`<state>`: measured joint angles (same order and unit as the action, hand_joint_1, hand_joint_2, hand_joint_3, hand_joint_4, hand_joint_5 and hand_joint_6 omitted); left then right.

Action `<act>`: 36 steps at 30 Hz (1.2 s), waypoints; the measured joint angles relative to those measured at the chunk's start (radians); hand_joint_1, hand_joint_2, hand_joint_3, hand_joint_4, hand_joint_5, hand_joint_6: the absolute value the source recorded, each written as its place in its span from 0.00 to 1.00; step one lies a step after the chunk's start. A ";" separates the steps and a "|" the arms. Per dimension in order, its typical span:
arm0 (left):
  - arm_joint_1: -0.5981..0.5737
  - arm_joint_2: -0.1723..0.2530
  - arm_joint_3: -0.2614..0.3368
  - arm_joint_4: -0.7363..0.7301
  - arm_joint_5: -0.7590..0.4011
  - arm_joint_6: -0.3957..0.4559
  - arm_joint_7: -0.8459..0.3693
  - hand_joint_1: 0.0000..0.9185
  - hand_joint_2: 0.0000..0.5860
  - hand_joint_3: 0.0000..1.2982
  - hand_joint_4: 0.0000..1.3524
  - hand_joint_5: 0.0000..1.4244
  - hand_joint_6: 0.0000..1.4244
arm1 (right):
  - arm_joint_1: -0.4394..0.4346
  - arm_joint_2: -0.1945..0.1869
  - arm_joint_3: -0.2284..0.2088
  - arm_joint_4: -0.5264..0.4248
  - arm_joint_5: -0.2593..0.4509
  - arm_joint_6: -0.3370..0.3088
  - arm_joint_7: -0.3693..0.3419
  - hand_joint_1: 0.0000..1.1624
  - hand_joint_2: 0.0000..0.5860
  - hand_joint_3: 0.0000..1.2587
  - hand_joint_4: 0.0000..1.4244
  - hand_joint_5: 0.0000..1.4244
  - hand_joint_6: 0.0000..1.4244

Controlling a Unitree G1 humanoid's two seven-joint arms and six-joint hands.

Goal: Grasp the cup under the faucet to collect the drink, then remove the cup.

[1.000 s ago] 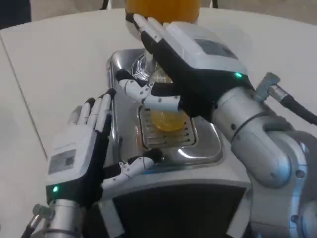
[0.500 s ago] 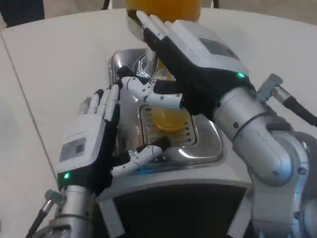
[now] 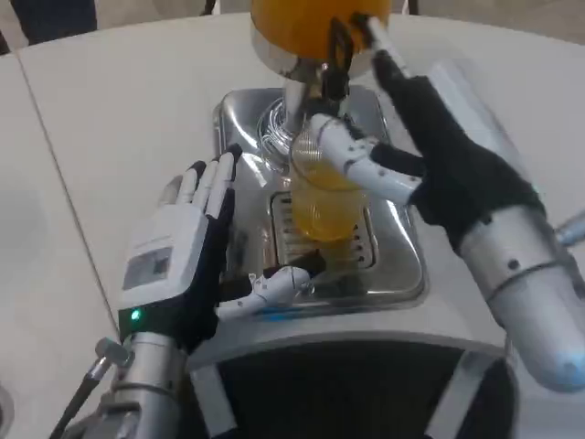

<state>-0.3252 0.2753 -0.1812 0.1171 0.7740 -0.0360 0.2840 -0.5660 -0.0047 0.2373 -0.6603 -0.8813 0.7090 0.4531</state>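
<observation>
- Since the earlier frame, the right hand (image 3: 439,155) has moved sideways, fingers still spread, thumb beside the cup.
- The left hand (image 3: 183,256) stays spread, empty, left of the cup.
- The cup stands on the drip tray (image 3: 402,265) under the faucet (image 3: 334,55).

You get bright, even light; glare streaks the steel tray (image 3: 402,274) toward 5 o'clock, with soft blur throughout.

1 head view, sitting high on the robot and looking steeply down and forward at the white table (image 3: 119,101). It is framing things close: the left hand (image 3: 178,265) is lying lower left, the right hand (image 3: 448,155) upper right, the steel drip tray (image 3: 402,265) near center, and the orange tank (image 3: 311,27) is getting cut off at the top edge.
</observation>
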 measured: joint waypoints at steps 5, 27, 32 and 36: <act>-0.002 0.001 -0.001 0.014 -0.014 -0.010 0.010 0.12 0.09 0.00 0.00 0.00 0.00 | 0.080 0.010 -0.004 -0.072 0.018 -0.036 -0.062 0.42 0.84 0.00 0.00 0.00 0.02; -0.045 -0.020 -0.023 0.077 -0.069 -0.043 0.030 0.11 0.09 0.00 0.00 0.00 0.00 | 0.659 -0.313 -0.053 -0.217 -0.234 -0.543 -0.164 0.41 0.62 0.00 0.00 0.00 0.02; -0.083 -0.050 -0.034 0.124 -0.097 -0.048 0.032 0.14 0.08 0.00 0.00 0.00 0.01 | 0.655 -0.269 -0.050 -0.199 -0.260 -0.549 -0.131 0.47 0.58 0.00 0.00 0.00 0.03; -0.119 -0.069 -0.037 0.166 -0.114 -0.055 0.041 0.17 0.08 0.00 0.00 0.00 0.00 | 0.678 -0.283 -0.089 -0.199 -0.257 -0.574 -0.118 0.49 0.56 0.00 0.00 0.00 0.03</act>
<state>-0.4441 0.2061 -0.2178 0.2829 0.6597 -0.0907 0.3246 0.1123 -0.2877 0.1478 -0.8589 -1.1380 0.1351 0.3347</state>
